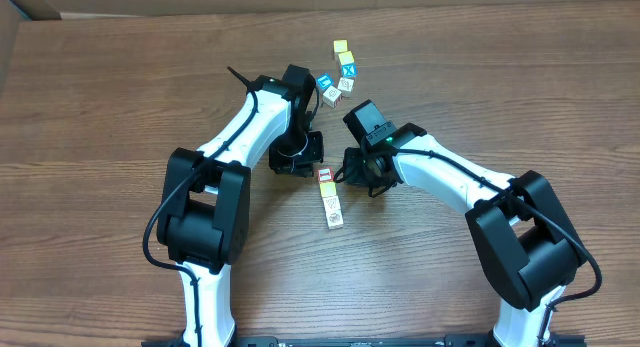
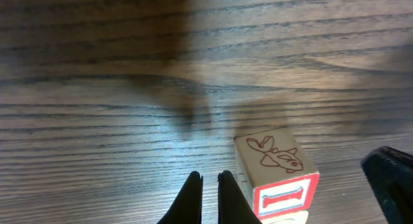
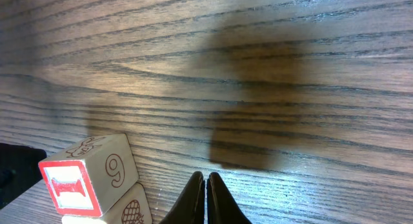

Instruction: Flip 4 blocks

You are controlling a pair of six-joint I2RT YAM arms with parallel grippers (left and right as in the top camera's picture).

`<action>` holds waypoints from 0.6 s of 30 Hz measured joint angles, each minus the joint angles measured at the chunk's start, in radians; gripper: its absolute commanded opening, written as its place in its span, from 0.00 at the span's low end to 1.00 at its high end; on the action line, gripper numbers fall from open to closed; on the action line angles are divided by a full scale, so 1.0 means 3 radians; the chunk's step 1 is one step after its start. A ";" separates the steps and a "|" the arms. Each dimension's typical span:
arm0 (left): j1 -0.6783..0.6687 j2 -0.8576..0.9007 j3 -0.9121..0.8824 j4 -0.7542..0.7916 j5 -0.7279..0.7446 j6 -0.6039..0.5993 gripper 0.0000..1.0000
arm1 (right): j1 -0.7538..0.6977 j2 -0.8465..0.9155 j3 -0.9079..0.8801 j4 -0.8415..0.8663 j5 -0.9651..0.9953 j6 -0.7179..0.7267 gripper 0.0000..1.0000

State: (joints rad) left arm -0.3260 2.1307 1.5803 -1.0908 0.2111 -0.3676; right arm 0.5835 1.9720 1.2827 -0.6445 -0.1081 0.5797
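Note:
A short row of blocks lies mid-table, running toward the front. The block with the red-and-white face [image 1: 325, 174] is at its far end, followed by a yellow one [image 1: 329, 202] and two printed ones [image 1: 333, 219]. My left gripper [image 1: 310, 165] sits just left of the red-faced block [image 2: 284, 198], shut and empty, with one fingertip [image 2: 226, 185] right beside it. My right gripper [image 1: 347, 177] is to the right of that block [image 3: 68, 188], shut on nothing and a little apart from it. A yellow block [image 3: 132, 211] sits just in front of the red-faced one.
A loose cluster of yellow-faced cubes [image 1: 341, 47] and blue-faced cubes [image 1: 349, 70] lies at the back of the table behind the arms. The right gripper's dark body [image 2: 390, 182] shows past the block in the left wrist view.

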 measured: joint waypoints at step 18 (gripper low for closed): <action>0.0001 0.0000 -0.0009 0.0150 -0.0099 -0.0088 0.04 | -0.0009 -0.0116 0.0072 -0.0651 -0.0003 -0.0001 0.04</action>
State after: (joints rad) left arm -0.3256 2.1307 1.5776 -1.0458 0.1814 -0.3939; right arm 0.5808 1.9373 1.3045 -0.8398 -0.1089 0.5793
